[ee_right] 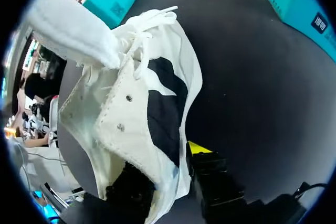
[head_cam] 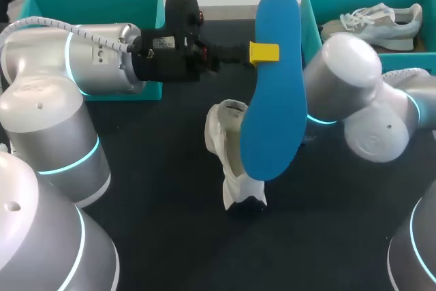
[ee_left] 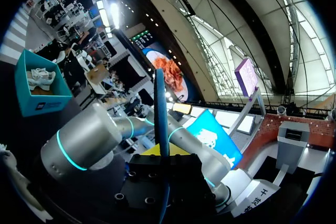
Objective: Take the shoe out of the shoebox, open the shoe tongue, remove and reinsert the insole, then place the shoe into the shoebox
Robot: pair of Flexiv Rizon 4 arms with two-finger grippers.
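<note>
My left gripper (head_cam: 264, 52) is shut on a blue insole (head_cam: 272, 93) and holds it upright above the table's middle. In the left wrist view the insole (ee_left: 161, 119) stands edge-on between the yellow tips of the gripper (ee_left: 161, 153). A white shoe (head_cam: 230, 158) with black patches sits on the dark table behind the insole. My right arm (head_cam: 347, 73) comes in from the right, and the insole hides its gripper from the head camera. In the right wrist view the right gripper (ee_right: 165, 169) straddles the side wall of the shoe (ee_right: 142, 103), open, one yellow fingertip (ee_right: 198, 148) outside, the other finger dark inside.
A teal shoebox (head_cam: 88, 1) stands at the back left behind my left arm. Another teal box (head_cam: 310, 11) at the back right holds a pale grey shoe (head_cam: 381, 22). Bare dark table (head_cam: 170, 236) lies in front of the white shoe.
</note>
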